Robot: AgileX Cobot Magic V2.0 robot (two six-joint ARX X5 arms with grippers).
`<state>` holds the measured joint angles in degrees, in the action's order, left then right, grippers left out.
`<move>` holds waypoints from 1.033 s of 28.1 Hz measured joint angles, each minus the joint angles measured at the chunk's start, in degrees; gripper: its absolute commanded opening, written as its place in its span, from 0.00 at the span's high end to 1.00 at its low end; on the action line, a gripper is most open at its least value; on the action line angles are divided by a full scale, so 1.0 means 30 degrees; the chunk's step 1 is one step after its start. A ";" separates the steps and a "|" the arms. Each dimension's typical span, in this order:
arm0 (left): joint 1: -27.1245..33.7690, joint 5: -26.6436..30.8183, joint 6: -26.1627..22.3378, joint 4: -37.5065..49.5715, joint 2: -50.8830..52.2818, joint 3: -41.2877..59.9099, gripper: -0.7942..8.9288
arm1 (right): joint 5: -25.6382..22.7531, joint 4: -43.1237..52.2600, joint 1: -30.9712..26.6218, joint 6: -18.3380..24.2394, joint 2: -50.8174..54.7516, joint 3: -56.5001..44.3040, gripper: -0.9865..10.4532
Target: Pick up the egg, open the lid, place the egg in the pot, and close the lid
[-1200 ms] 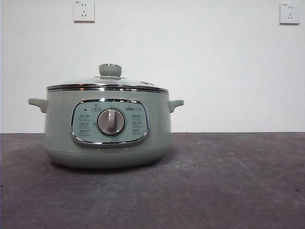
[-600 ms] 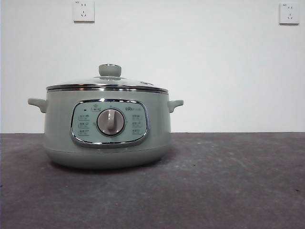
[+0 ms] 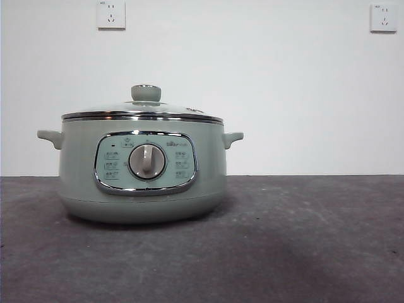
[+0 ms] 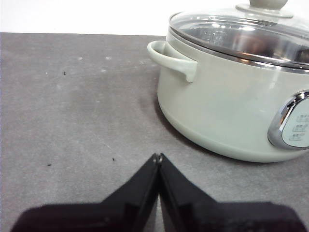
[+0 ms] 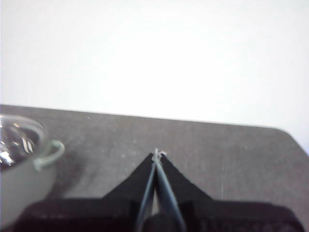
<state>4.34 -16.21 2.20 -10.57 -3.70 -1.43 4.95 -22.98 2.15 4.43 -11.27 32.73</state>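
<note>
The sage-green pot stands on the dark table left of centre in the front view, its silver dial facing the camera. The glass lid sits shut on it, green knob on top. The egg is out of view. My left gripper is shut with nothing in it, low over the table beside the pot, near its side handle; the lid shows there too. My right gripper is also shut and empty, off to the pot's other side. Neither arm appears in the front view.
Two wall sockets are on the white wall behind. Bare dark table stretches to the right of the pot and in front of it.
</note>
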 measured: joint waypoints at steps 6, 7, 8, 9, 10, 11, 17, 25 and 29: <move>0.0000 0.0000 0.0000 0.0000 -0.0007 0.0000 0.92 | -0.0699 0.3315 -0.0087 -0.1530 0.2295 -0.5974 0.91; 0.0000 0.0000 0.0000 0.0000 -0.0007 0.0000 0.92 | -0.0714 0.3628 -0.0087 -0.1851 0.2616 -0.6783 0.91; 0.0000 0.0000 0.0000 0.0000 -0.0007 0.0000 0.92 | -0.0721 0.3898 -0.0087 -0.2127 0.2892 -0.7504 0.91; 0.0000 0.0000 0.0000 0.0000 -0.0007 0.0000 0.92 | -0.0721 0.3949 -0.0087 -0.2295 0.3096 -0.8022 0.91; 0.0000 0.0000 0.0000 0.0000 -0.0007 0.0000 0.92 | -0.0714 0.3985 -0.0087 -0.2433 0.3286 -0.8539 0.91; 0.0000 0.0000 0.0000 0.0000 -0.0007 0.0000 0.92 | -0.0714 0.3971 -0.0087 -0.2550 0.3453 -0.8969 0.91; 0.0000 0.0000 0.0000 0.0000 -0.0015 0.0000 0.92 | -0.0714 0.4073 -0.0095 -0.2754 0.3541 -1.0389 0.91; 0.0000 0.0000 0.0000 0.0022 -0.0015 0.0000 0.92 | -0.0729 0.4124 -0.0095 -0.2783 0.3570 -1.0455 0.91; 0.0000 0.0000 0.0000 0.0022 -0.0015 0.0000 0.92 | -0.0729 0.4124 -0.0095 -0.2776 0.3570 -1.0455 0.91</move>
<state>4.34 -16.21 2.20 -10.50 -3.75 -1.43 2.76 -10.61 1.87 -3.90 -0.56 1.37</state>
